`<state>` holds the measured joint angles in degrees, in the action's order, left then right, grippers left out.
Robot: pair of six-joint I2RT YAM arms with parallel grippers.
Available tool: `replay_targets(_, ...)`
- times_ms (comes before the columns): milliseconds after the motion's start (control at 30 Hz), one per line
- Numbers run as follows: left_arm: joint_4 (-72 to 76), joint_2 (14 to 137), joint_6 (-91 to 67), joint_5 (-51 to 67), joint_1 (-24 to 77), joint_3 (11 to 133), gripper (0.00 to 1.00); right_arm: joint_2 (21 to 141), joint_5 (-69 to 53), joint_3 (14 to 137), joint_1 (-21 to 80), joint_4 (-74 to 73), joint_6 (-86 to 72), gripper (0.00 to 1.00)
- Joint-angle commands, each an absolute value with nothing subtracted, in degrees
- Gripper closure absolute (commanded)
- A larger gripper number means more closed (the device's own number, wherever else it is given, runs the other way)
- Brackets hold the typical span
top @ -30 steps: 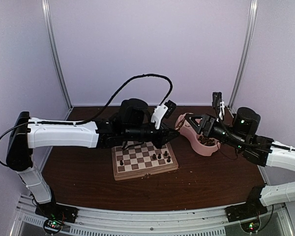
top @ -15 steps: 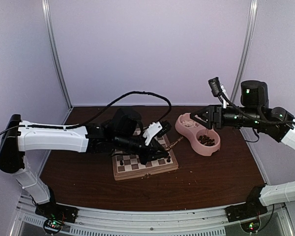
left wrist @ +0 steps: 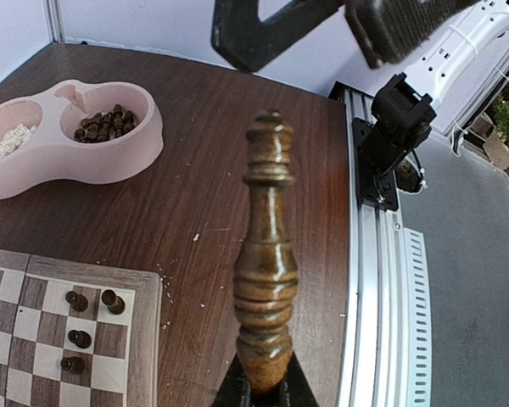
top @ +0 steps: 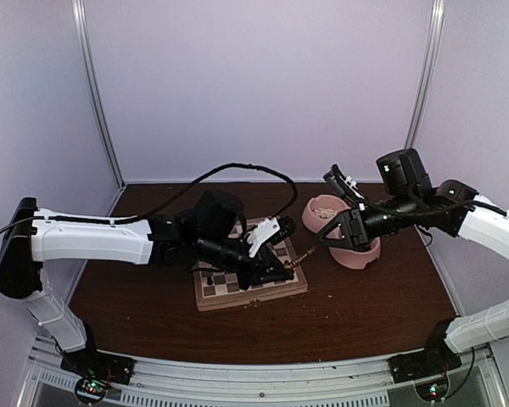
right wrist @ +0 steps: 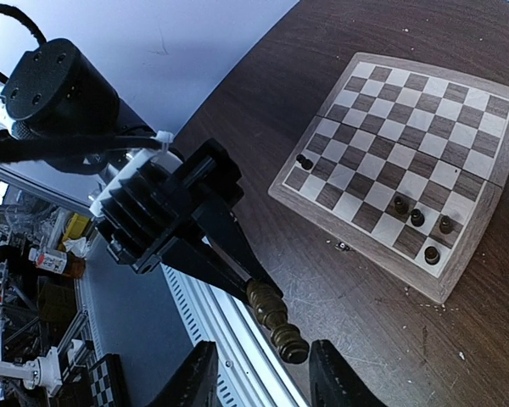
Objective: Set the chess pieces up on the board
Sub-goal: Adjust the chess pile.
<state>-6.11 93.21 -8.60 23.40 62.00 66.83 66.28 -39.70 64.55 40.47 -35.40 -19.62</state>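
Two robot arms meet above a dark wooden table point(top: 365, 297). The left gripper point(left wrist: 263, 392) is clamped on the base of one dark brown chess piece point(left wrist: 265, 254), a tall turned figure. It holds the piece in the air just off the right edge of the board point(right wrist: 407, 161).

The piece's long axis runs straight out from the left gripper, with its head pointing right toward the right gripper point(right wrist: 261, 354). The right gripper's jaws are partly open and hold nothing. In its wrist view the piece's head sits at their mouth and appears to touch neither finger. From above, a small gap shows between the head and the right gripper.

A handover looks likely. It would need the right jaws to come along the piece's axis and close on its upper half.

A few dark pieces point(right wrist: 418, 217) stand on the board near its right edge. A pink bowl point(left wrist: 85, 165) holding more pieces lies to the right of the board.
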Motion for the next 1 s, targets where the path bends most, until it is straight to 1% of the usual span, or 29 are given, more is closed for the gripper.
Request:
replay_targets(0,-3.90,91.19,-7.57,24.56,62.05,66.06,1.00,67.44,-41.88,64.21,40.24,-36.03,-18.81,0.60)
replay_targets(467,-3.12,91.12,-7.29,24.92,62.05,66.04,1.00,69.20,-40.38,62.91,40.25,-37.55,-16.98,0.59)
replay_targets(600,-3.26,91.54,-7.23,25.15,62.05,66.56,1.00,69.39,-42.37,61.98,40.26,-35.78,-17.32,0.67)
replay_targets(733,-3.58,91.85,-7.12,25.06,62.05,67.21,1.00,69.61,-42.54,61.58,40.21,-35.48,-16.99,0.70)
replay_targets(833,-3.59,92.08,-7.04,25.14,62.05,67.47,1.00,69.74,-42.45,61.36,40.25,-35.38,-16.81,0.70)
replay_targets(967,-3.69,92.42,-7.03,25.22,62.05,67.85,1.00,68.91,-42.03,60.70,40.20,-33.38,-17.25,0.75)
